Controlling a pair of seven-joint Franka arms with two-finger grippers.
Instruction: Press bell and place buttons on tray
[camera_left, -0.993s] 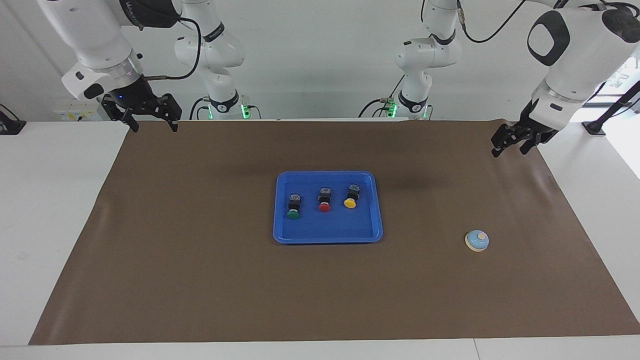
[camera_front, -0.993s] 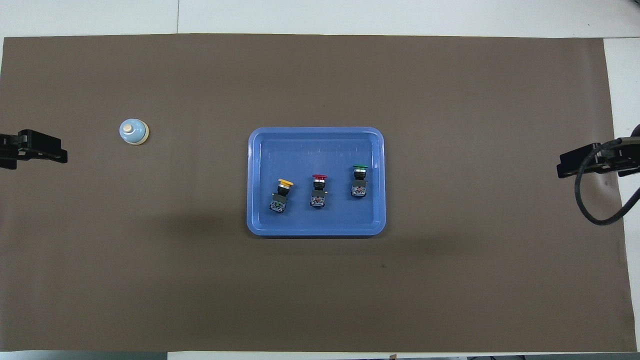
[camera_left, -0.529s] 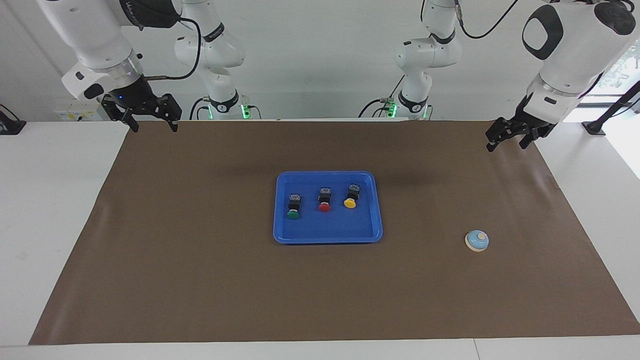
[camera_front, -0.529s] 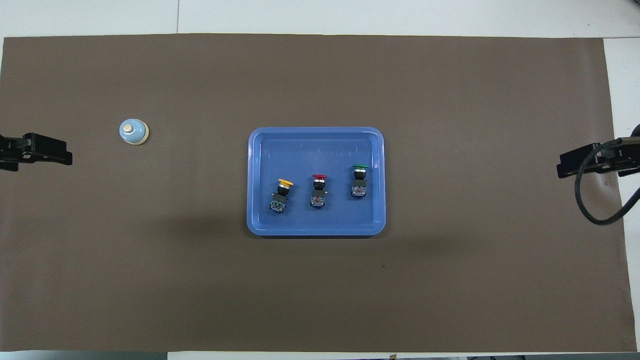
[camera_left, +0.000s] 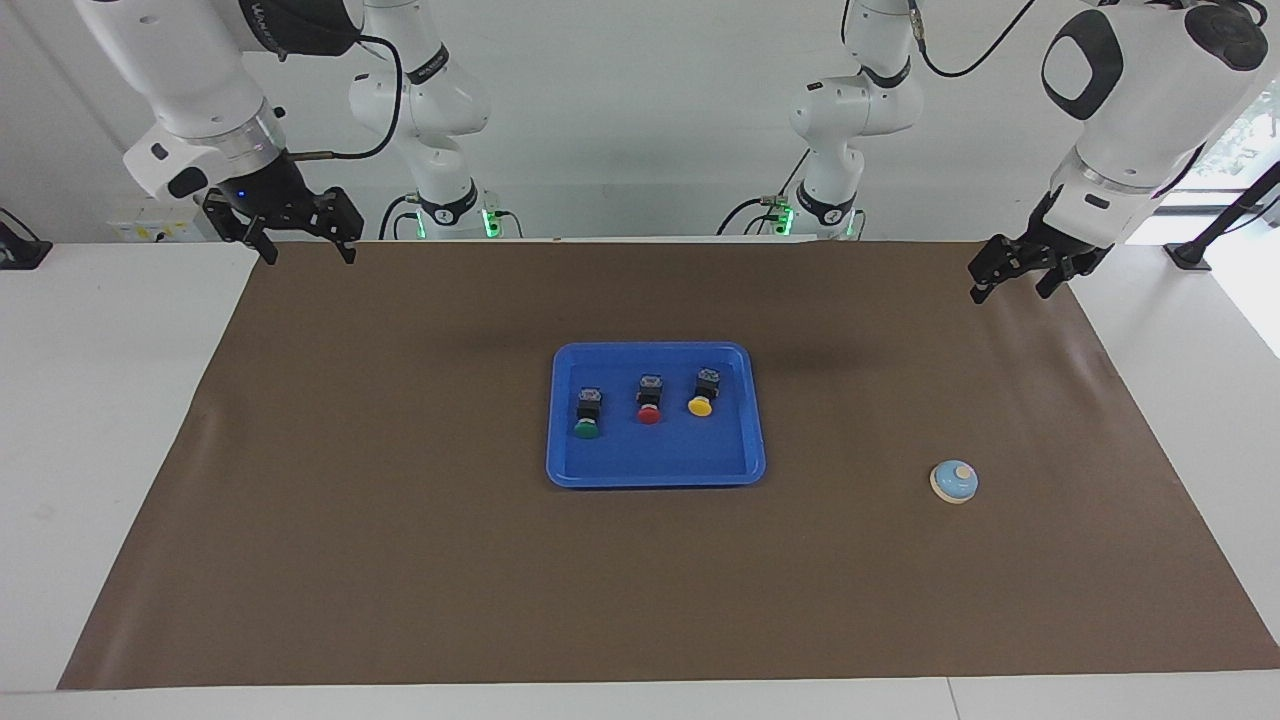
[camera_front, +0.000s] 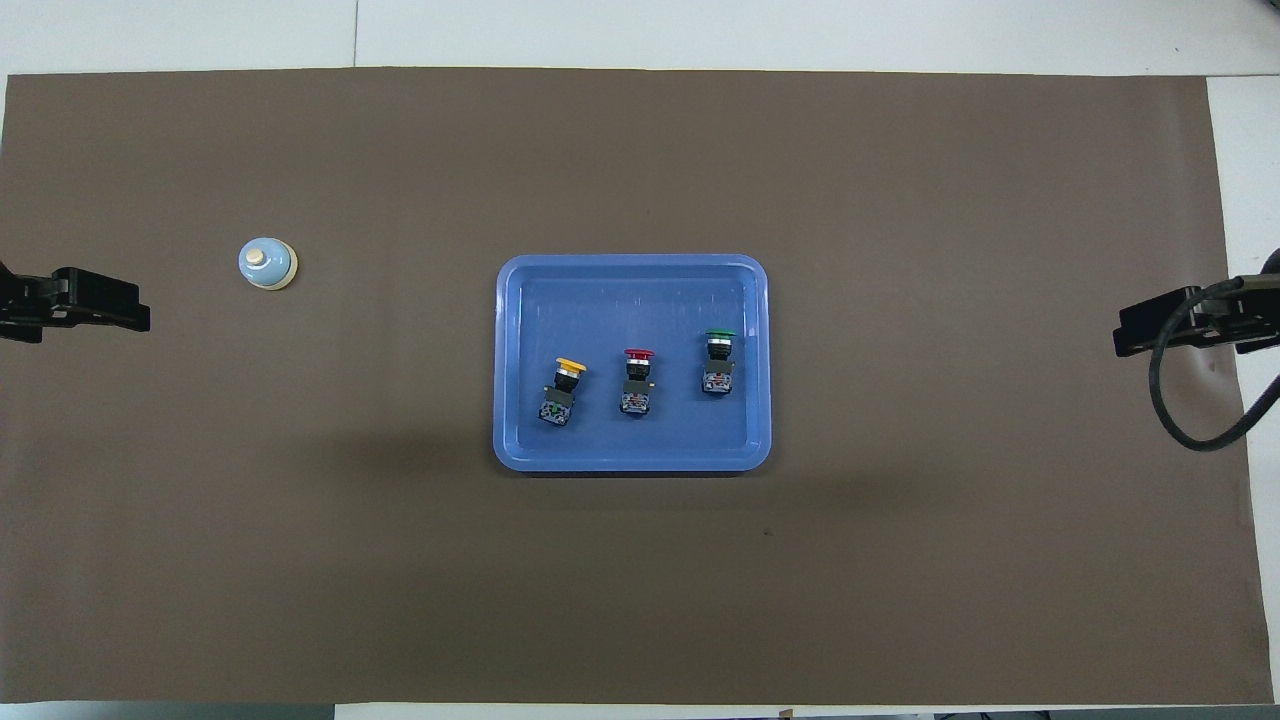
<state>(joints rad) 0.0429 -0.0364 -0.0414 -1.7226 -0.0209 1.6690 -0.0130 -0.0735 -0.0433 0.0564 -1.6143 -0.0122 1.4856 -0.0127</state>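
Observation:
The blue tray (camera_left: 655, 462) (camera_front: 630, 290) lies at the middle of the brown mat. Three buttons lie in it in a row: green (camera_left: 587, 412) (camera_front: 718, 360), red (camera_left: 650, 400) (camera_front: 637, 380) and yellow (camera_left: 703, 393) (camera_front: 562, 390). The light-blue bell (camera_left: 954, 481) (camera_front: 267, 264) stands on the mat toward the left arm's end. My left gripper (camera_left: 1010, 290) (camera_front: 135, 312) hangs open and empty over the mat's edge at that end, apart from the bell. Over the mat's edge at the right arm's end, my right gripper (camera_left: 310, 255) (camera_front: 1125, 335) is open and empty.
A brown mat (camera_left: 400, 560) covers most of the white table (camera_left: 100, 400). A black cable (camera_front: 1175, 400) loops from the right arm's wrist over the mat's edge.
The left gripper has risen a little and shifted slightly toward the table's middle. The right arm, the buttons, the tray and the bell have not moved.

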